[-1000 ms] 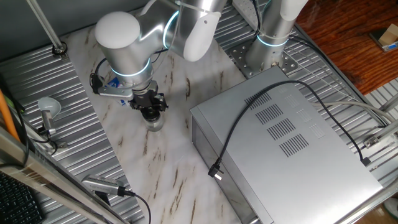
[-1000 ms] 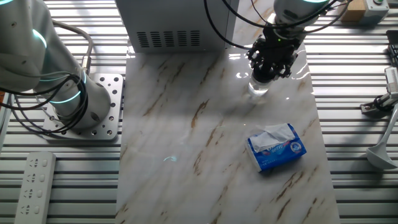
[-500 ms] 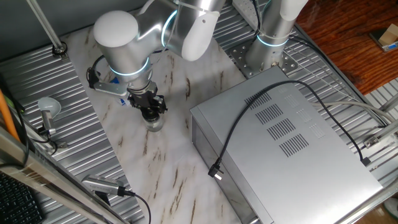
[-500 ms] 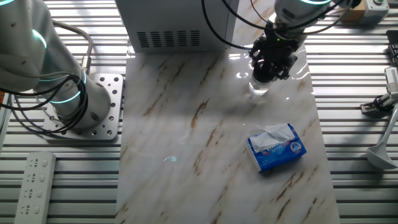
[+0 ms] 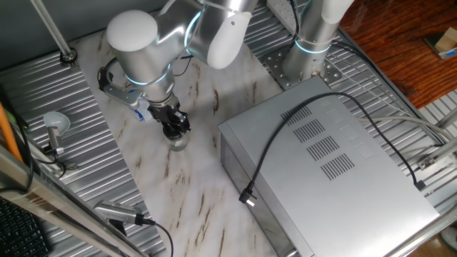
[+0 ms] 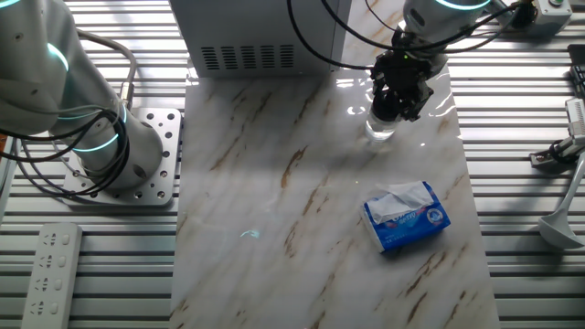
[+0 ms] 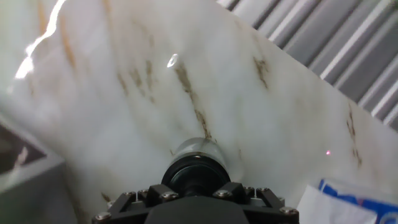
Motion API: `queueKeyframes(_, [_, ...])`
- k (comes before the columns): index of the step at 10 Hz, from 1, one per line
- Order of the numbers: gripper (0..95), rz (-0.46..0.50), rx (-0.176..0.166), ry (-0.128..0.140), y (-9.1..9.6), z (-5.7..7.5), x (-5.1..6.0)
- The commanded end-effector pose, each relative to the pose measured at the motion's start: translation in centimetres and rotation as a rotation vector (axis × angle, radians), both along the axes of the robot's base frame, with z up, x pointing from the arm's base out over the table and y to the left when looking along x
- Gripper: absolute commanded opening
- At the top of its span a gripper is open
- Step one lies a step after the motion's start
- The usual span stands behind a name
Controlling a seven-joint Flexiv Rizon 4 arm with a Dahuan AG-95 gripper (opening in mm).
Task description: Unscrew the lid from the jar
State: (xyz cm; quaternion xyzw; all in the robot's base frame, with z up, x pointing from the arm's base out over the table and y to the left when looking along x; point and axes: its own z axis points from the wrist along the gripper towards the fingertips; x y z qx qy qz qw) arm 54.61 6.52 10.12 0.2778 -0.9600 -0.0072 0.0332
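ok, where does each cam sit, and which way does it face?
One fixed view: high, looks down at the grey box; arm and gripper on the jar.
The other fixed view: opposite side, high, facing the box's vented side; gripper over jar, packet nearer.
Hand view: on the hand, looks down the gripper at the lid.
All share the jar.

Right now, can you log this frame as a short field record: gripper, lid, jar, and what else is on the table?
gripper: gripper down on top of the jar, fingers around the lid
lid: black lid on the jar, between the fingers
jar: clear jar upright on the marble table
nearby: blue-and-white packet apart from the jar; grey metal box beside the jar, not touching
grip state: appears shut on the lid; contact mostly hidden
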Motion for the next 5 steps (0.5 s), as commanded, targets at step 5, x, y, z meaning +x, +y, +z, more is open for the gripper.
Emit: queueKeyframes(5, [57.0, 0.004, 0.003, -0.013, -0.07, -0.06, 0.04])
